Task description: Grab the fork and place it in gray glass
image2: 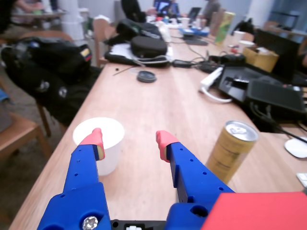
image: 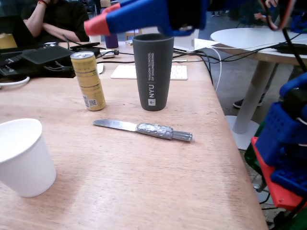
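Note:
The gray glass (image: 153, 72) stands upright in the middle of the wooden table, with white NYU print on its side. No fork shows in either view. My blue gripper with red fingertips (image: 101, 22) hangs high over the glass rim and points left in the fixed view. In the wrist view the gripper (image2: 128, 142) is open and holds nothing, and its fingers (image2: 94, 142) frame the table far below.
A knife (image: 144, 129) with a foil-wrapped handle lies in front of the glass. A gold can (image: 88, 81) (image2: 233, 151) stands to the glass's left. A white paper cup (image: 23, 158) (image2: 109, 135) stands at front left. A keyboard (image: 125, 72) and cables lie behind. The arm's base (image: 288, 158) is off the table's right edge.

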Motion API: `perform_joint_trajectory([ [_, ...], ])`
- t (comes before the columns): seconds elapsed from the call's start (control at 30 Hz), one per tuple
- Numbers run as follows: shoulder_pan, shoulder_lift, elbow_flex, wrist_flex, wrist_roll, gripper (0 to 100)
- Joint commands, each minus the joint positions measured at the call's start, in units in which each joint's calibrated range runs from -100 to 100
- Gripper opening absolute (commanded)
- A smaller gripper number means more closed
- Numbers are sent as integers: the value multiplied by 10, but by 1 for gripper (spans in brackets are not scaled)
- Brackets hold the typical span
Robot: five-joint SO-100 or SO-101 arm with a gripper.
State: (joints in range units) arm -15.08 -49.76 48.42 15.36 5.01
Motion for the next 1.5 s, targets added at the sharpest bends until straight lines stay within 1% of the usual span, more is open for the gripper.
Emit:
perform_joint_trajectory([
  [0.0,-64,-17,38,0,5,25],
  [0.1,-61,-32,70,1,0,25],
  [0.17,-56,-84,103,-2,0,24],
  [0.33,-40,-269,252,-7,6,24],
  [0.4,10,-310,281,-7,0,24],
  [0.47,41,-329,307,-7,0,24],
  [0.63,53,-435,423,-3,0,22],
  [0.67,53,-461,458,-2,0,17],
  [0.73,53,-477,510,-3,0,0],
  [0.8,51,-477,511,2,-10,0],
  [0.9,51,-477,511,25,-90,0],
  [0.93,51,-477,511,56,-101,0],
  [1.03,53,-477,511,171,-102,0],
  [1.13,53,-477,511,242,-102,0],
  [1.23,51,-477,511,249,-97,0],
  [1.3,49,-477,512,250,-67,0],
  [1.33,49,-477,512,250,-62,0],
  [1.47,49,-477,512,251,-59,0],
])
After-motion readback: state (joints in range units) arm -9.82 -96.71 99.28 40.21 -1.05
